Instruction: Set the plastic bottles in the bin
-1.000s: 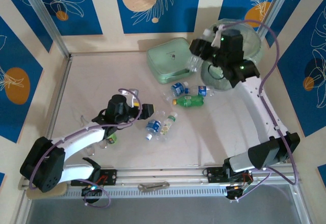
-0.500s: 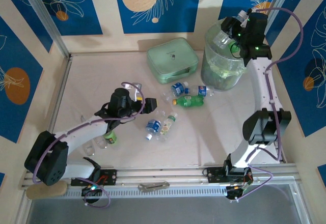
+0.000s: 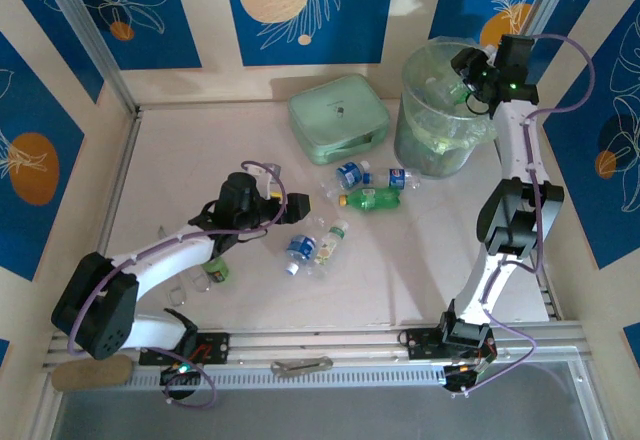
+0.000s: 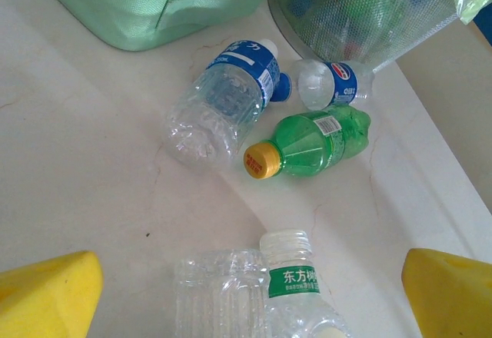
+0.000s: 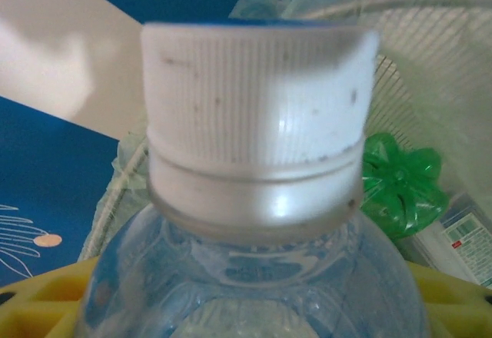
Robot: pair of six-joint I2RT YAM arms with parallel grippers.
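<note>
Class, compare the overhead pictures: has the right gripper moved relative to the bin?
Yes. The right gripper, holding a clear bottle, has shifted rightward and farther back, from the bin's left side to above its opening.

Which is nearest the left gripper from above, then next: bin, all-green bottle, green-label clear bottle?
1. Green-label clear bottle, just right of the left gripper.
2. All-green bottle, farther right.
3. Bin, far right corner.

One bin [image 3: 428, 152], one mint-green case [image 3: 338, 118]. Mid-frame on the table: three clear blue-labelled bottles [image 3: 350, 173] [image 3: 400, 177] [image 3: 300, 250], one green yellow-capped bottle [image 3: 372, 198], one clear green-labelled bottle [image 3: 330, 243]. Plus one white-capped clear bottle [image 5: 254, 123].
</note>
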